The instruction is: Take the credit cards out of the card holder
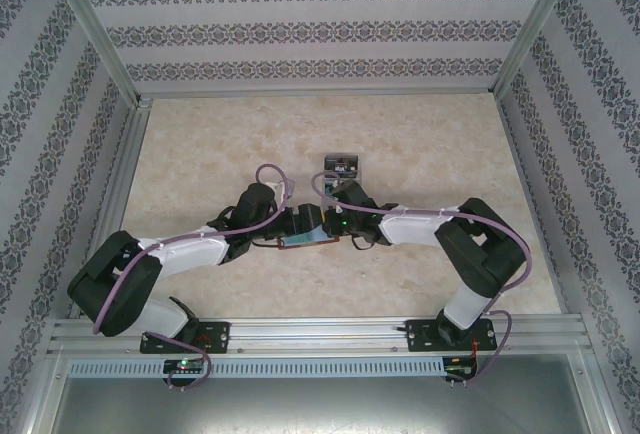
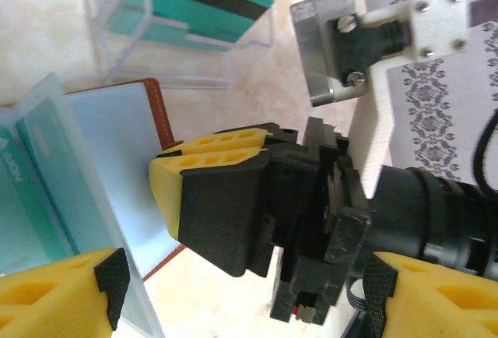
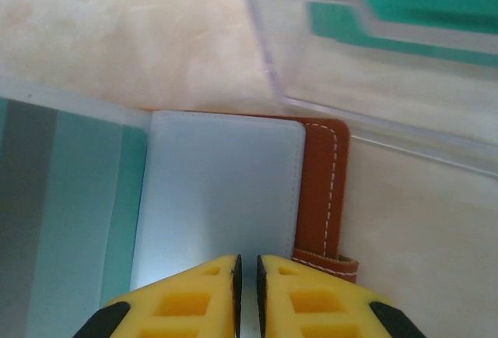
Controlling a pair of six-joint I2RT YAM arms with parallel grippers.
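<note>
While the left gripper (image 2: 249,307) gapes apart, the nearly closed right gripper (image 3: 247,291) covers an edge of the card holder (image 3: 226,190), beside a clear tray (image 3: 389,132).

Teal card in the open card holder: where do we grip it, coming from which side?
Pinch the teal card at its outer edge, the one farthest from the leather border of the card holder. It lies flat beside the blue-grey panel that the right gripper is over, so probably come in low from that far side and pull away from the panel.
</note>
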